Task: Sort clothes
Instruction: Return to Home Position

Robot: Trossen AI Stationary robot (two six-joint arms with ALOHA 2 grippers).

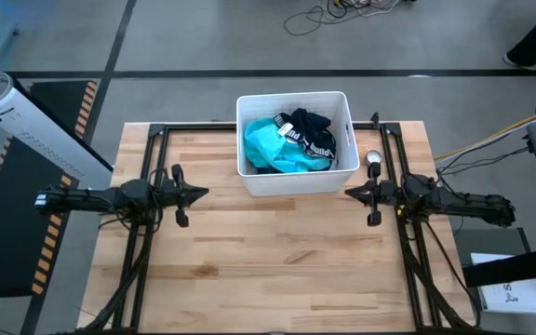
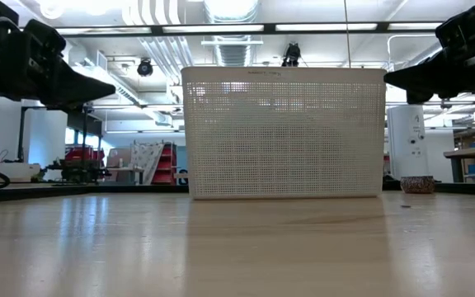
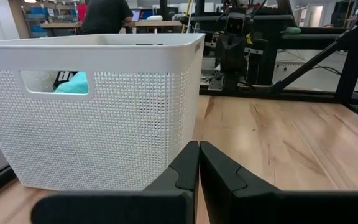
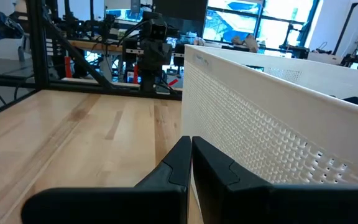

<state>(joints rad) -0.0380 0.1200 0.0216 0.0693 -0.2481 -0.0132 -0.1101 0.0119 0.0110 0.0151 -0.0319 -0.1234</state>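
Observation:
A white ribbed plastic bin (image 1: 294,182) stands at the table's far middle. A turquoise garment (image 1: 277,147) and a navy garment with white lettering (image 1: 310,132) lie inside it; turquoise cloth shows through the bin's handle hole (image 3: 73,84). The grey and dotted garments do not show. My left gripper (image 1: 205,194) is shut and empty, left of the bin above the table. My right gripper (image 1: 348,193) is shut and empty, right of the bin. Each also shows in its own wrist view, left (image 3: 199,163) and right (image 4: 191,155).
A small round object (image 1: 374,158) lies on the table right of the bin, by the black frame rail. Bare wooden tabletop (image 1: 277,261) stretches toward the near edge. A person stands in the room beyond the table (image 3: 106,15).

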